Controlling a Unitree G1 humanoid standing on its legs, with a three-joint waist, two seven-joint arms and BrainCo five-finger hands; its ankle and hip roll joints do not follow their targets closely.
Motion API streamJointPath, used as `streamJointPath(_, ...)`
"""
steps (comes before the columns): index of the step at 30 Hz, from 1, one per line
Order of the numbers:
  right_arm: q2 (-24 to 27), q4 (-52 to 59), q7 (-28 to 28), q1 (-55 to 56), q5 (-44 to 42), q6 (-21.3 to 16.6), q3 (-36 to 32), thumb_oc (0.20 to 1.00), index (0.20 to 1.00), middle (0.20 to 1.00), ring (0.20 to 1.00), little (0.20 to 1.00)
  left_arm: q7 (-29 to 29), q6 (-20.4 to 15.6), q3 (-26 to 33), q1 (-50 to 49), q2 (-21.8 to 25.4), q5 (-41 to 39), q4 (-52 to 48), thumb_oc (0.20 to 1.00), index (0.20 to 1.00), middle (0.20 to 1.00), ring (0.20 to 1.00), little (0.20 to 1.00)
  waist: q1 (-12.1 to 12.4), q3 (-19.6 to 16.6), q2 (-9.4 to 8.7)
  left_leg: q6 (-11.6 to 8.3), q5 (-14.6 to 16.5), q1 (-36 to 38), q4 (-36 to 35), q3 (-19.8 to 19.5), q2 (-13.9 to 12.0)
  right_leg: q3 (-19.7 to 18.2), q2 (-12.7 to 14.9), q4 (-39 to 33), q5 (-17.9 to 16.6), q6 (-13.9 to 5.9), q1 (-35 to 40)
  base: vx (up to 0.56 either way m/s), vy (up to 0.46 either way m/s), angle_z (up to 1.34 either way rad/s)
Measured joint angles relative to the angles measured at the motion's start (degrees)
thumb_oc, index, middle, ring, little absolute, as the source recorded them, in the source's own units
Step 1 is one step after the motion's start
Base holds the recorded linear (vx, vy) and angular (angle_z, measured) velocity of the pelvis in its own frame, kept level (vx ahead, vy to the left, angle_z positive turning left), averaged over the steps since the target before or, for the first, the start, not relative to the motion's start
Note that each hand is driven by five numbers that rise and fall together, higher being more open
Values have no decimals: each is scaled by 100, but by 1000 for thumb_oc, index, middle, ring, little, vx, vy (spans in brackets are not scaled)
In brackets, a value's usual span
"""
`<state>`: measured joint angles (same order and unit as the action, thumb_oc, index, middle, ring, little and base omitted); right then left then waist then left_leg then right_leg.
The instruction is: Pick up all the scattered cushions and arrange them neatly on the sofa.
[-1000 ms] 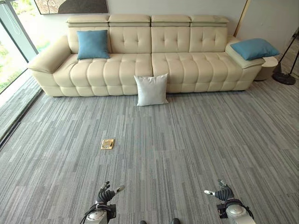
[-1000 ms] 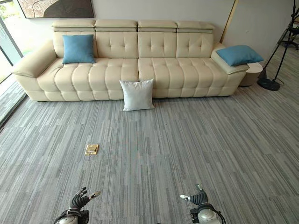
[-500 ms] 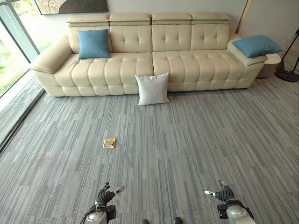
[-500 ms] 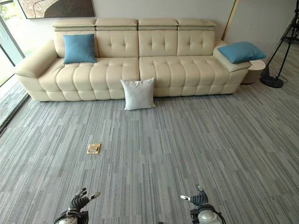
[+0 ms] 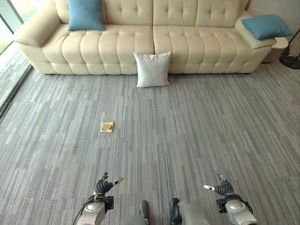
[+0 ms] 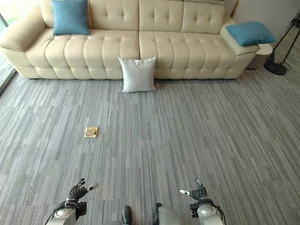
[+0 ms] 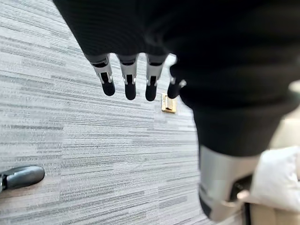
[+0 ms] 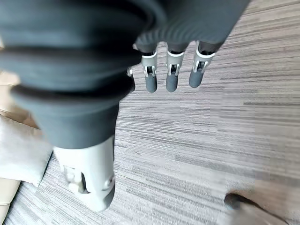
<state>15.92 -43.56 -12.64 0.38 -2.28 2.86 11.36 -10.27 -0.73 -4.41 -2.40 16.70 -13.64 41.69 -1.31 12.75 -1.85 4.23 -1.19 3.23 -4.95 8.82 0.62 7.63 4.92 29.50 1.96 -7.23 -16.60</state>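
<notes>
A white cushion (image 5: pixel 152 69) stands on the grey carpet, leaning against the front of the cream sofa (image 5: pixel 187 49) at its middle. One blue cushion (image 5: pixel 85 14) rests upright against the sofa's back at the left end. Another blue cushion (image 5: pixel 266 26) lies on the right armrest. My left hand (image 5: pixel 103 185) and right hand (image 5: pixel 222 188) hang low near the bottom of the view, far from the cushions, both open with relaxed fingers and holding nothing. The left wrist view shows its fingers (image 7: pixel 129 85) over the carpet, and the white cushion (image 7: pixel 276 180) at the edge.
A small brass floor plate (image 5: pixel 107 126) sits in the carpet left of centre. A black lamp base (image 5: pixel 290 61) stands on the floor right of the sofa. A round side table (image 6: pixel 263 52) sits by the right armrest. A window strip runs along the left edge.
The whole scene has shifted up and grown larger, so the camera has moved towards the sofa and tipped down. The cushions lie as before and both hands stay open.
</notes>
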Motion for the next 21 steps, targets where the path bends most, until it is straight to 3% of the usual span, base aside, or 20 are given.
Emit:
streamJointPath(2, -12, -17, 29, 46, -1, 18, -2, 1000, 1000, 1000, 1000, 1000, -3, 1, -1, 22, 15, 101, -1, 1000, 1000, 1000, 1000, 1000, -3, 12, -28, 31, 50, 54, 2, -26, 72, 11, 77, -486, 102, 16, -92, 223, -71, 1)
streamJointPath(4, -17, -23, 25, -9, 1, 14, -4, 1000, 1000, 1000, 1000, 1000, -14, 7, 11, 81, 21, 122, 14, 1000, 1000, 1000, 1000, 1000, 7, -7, -53, 18, 65, 29, 37, -40, 81, 78, 49, -1609, 72, -14, -36, 198, -104, 1)
streamJointPath(5, -18, -23, 23, -23, 5, 17, -5, 1000, 1000, 1000, 1000, 1000, -25, 7, 10, 116, 10, 123, 17, 1000, 1000, 1000, 1000, 1000, -24, -19, -102, -13, 112, 15, 37, -70, 121, 227, 57, -2376, -119, -62, -41, 355, -212, 28)
streamJointPath(6, -28, -37, 21, 22, 4, 20, -5, 1000, 1000, 1000, 1000, 1000, -36, 7, -4, 104, -9, 127, 17, 1000, 1000, 1000, 1000, 1000, -66, -54, -163, -109, 202, 94, 17, -138, 159, 352, 57, -2887, -386, 14, 86, 288, -173, 43)
streamJointPath(8, -27, -154, 20, 120, 3, 44, -19, 1000, 1000, 1000, 1000, 1000, -40, 3, -15, 10, -67, 128, -3, 1000, 1000, 1000, 1000, 1000, -115, -151, -151, -160, 372, 304, -2, -254, 148, 350, 60, -2695, -484, 163, 346, 325, -206, 38)
streamJointPath(9, -24, -168, 20, 161, 2, 42, -27, 1000, 1000, 1000, 1000, 1000, -41, -3, -24, -45, -65, 126, -8, 1000, 1000, 1000, 1000, 1000, -104, -265, -186, -200, 451, 387, 2, -263, 127, 357, 31, -2774, -766, 298, 481, 350, -270, 41)
streamJointPath(10, -17, -177, 20, 147, -10, 36, -61, 1000, 1000, 1000, 1000, 1000, -29, 4, -21, -157, -78, 120, -12, 1000, 1000, 1000, 1000, 1000, -148, -318, -30, -442, 528, 485, 264, -363, -104, 562, -140, -2916, -885, 455, 771, 162, -162, 39)
streamJointPath(12, 11, -179, 17, 163, -11, 14, -72, 1000, 1000, 1000, 1000, 1000, -28, 1, -21, -111, -71, 115, -15, 1000, 1000, 1000, 1000, 1000, -127, -350, -139, -553, 648, 160, 1192, -322, -173, 587, -194, -3118, -1053, 722, 1047, 115, -127, 29)
streamJointPath(13, 74, -148, 16, 85, -12, -9, -65, 1000, 1000, 1000, 1000, 1000, -26, -1, -25, -119, -91, 112, -18, 1000, 1000, 1000, 1000, 1000, -84, -351, -144, -632, 726, -44, 1641, -276, -233, 586, -238, -3152, -1071, 1033, 1133, 120, -116, -5)
streamJointPath(14, 145, -133, 13, -29, -13, -12, -67, 1000, 1000, 1000, 1000, 1000, -21, -2, -25, -139, -132, 108, -19, 1000, 1000, 1000, 1000, 1000, -73, -362, -81, -709, 777, -173, 1975, -233, -328, 576, -321, -3154, -987, 1134, 1180, 263, -108, -9)
streamJointPath(15, 219, -115, 13, -171, -16, -12, -65, 1000, 1000, 1000, 1000, 1000, 1, -7, -55, -45, -149, 105, -19, 1000, 1000, 1000, 1000, 1000, -54, -309, -129, -859, 838, -673, 3022, -199, -454, 555, -378, -3248, -879, 1257, 1317, 206, -54, -8)
streamJointPath(16, 223, -108, 12, -209, -16, -13, -64, 1000, 1000, 1000, 1000, 1000, 14, -7, -59, -1, -149, 105, -18, 1000, 1000, 1000, 1000, 1000, -37, -286, -164, -863, 840, -782, 3109, -197, -472, 555, -378, -3285, -856, 1285, 1387, 268, -44, -1)
streamJointPath(17, 223, -108, 12, -209, -16, -13, -64, 1000, 1000, 1000, 1000, 1000, 14, -7, -59, -1, -149, 105, -18, 1000, 1000, 1000, 1000, 1000, -37, -286, -164, -863, 840, -782, 3109, -197, -472, 555, -378, -3285, -856, 1285, 1387, 145, 1, -5)
streamJointPath(18, 222, -112, 17, -229, -14, -11, -62, 1000, 1000, 1000, 1000, 1000, 31, -7, -62, 82, -145, 106, -13, 1000, 1000, 1000, 1000, 1000, 9, -189, -286, -910, 777, -822, 2164, -180, -569, 540, -407, -3426, -744, 1340, 1714, 285, 9, -12)
streamJointPath(19, 231, -105, 13, -236, -14, -18, -61, 1000, 1000, 1000, 1000, 1000, 31, -5, -64, 60, -144, 106, -12, 1000, 1000, 1000, 1000, 1000, 12, -179, -264, -939, 652, -906, 1656, -193, -646, 516, -459, -3446, -580, 1236, 1795, 285, 23, -4)
streamJointPath(21, 237, -200, 16, -179, -11, 4, -41, 1000, 1000, 1000, 1000, 1000, 30, 1, -104, 76, -144, 107, 3, 1000, 1000, 1000, 1000, 1000, 60, -110, -183, -1099, -137, -1202, 435, -232, -785, 494, -594, -3463, -311, 1275, 1971, 322, 46, -3)
